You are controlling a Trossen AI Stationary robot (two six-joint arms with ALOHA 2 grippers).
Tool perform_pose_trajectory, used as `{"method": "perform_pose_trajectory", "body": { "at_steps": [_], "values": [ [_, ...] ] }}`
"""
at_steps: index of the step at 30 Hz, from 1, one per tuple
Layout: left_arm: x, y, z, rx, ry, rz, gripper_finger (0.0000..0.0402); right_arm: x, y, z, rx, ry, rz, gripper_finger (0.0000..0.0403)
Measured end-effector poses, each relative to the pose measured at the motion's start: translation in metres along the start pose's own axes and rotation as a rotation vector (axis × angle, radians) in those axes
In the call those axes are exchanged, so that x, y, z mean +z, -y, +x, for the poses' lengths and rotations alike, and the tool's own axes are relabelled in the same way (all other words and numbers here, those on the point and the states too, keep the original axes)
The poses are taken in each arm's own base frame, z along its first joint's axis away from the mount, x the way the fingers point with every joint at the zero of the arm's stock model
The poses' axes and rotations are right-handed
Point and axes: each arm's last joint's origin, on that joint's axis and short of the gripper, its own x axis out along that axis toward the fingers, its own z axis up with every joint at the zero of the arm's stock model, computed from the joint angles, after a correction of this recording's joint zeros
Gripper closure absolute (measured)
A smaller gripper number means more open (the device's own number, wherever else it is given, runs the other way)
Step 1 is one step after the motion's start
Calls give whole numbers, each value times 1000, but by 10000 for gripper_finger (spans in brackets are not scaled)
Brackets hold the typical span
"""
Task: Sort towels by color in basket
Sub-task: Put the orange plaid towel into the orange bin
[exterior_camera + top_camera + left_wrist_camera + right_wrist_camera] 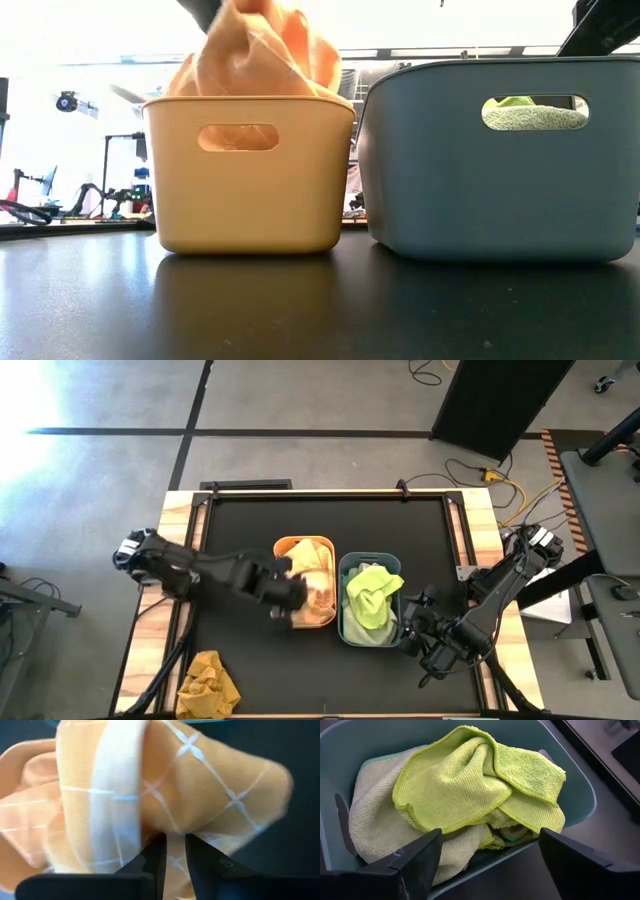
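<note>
**Salmon towel pinched over the orange tub**

My left end effector [172, 851] hangs over the orange tub [290, 546], its two fingers nearly together and pinching a fold of a salmon towel [200, 790] with a pale grid pattern. From table height the towel [265, 55] bunches up above the tub's rim [250, 103]. From above I see more cloth piled inside the tub, pale and orange, beside my left arm.

My right end effector [487, 865] sits just off the near corner of the blue tub [345, 630], fingers spread wide and holding nothing. Ahead of it, a lime towel [470, 785] lies folded over a pale green towel [375, 830], both inside the blue tub. Through the tub's handle slot, green cloth [535, 115] shows.

The two tubs stand side by side, close together, in the middle of the black worktop [240, 520]. A mustard towel [208, 685] lies crumpled at the worktop's near left corner, well apart from both tubs.
</note>
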Motion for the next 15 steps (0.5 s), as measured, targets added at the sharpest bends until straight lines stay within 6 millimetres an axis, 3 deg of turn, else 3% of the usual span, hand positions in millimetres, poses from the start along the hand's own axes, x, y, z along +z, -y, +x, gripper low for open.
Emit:
{"method": "perform_pose_trajectory", "body": {
  "at_steps": [4, 8, 15],
  "values": [
    [4, -36, 22, 40, -54, -42, 357, 0, 0, 0, 0, 0, 0, 86],
    [-1, -64, 61, 14, -115, -80, 363, -1, 0, 1, -4, -2, -5, 92],
    [-25, -76, 126, -142, -302, -138, 364, -7, 2, 5, -17, -9, -10, 102]
  ]
}}
